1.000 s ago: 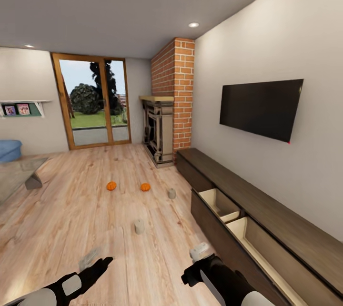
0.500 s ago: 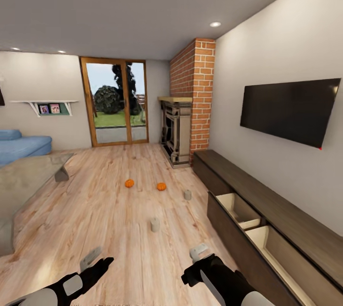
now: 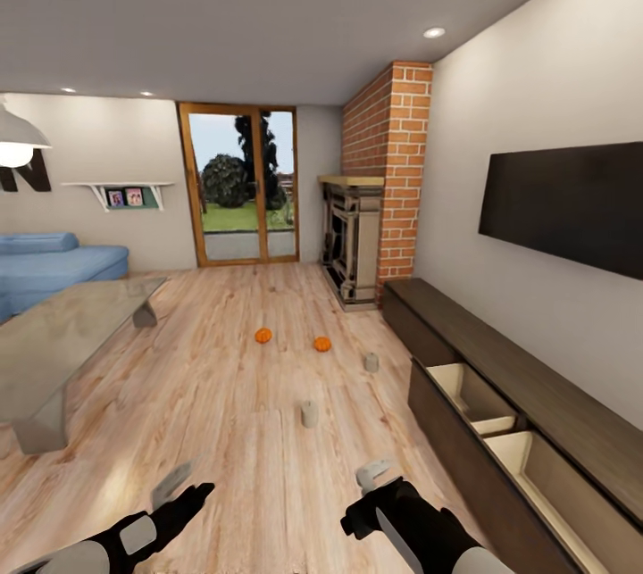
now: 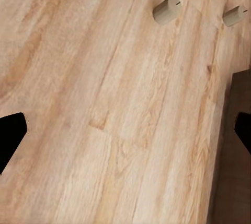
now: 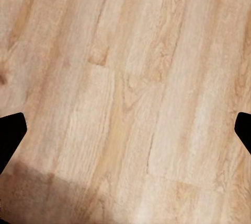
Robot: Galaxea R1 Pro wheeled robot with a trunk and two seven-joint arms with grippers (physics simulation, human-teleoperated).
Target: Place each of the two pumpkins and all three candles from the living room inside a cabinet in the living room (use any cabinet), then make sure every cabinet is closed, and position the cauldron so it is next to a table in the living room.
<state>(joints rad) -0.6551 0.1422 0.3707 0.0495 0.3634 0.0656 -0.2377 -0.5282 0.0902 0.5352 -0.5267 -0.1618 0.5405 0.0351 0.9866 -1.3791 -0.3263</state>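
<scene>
Ahead on floor, pumpkins seemingly unmoved, camera panned left.

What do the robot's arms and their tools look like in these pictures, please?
Both arms are glossy black with light grey panels. The left tool and right tool end in a pale grey finger above black housing. In the wrist views, the fingertips appear as flat black wedges. No cables or markings are visible.

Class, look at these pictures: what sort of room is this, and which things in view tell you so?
Most likely a living room: a blue sofa, a brick fireplace, and a wall-mounted television above a long low cabinet.
</scene>
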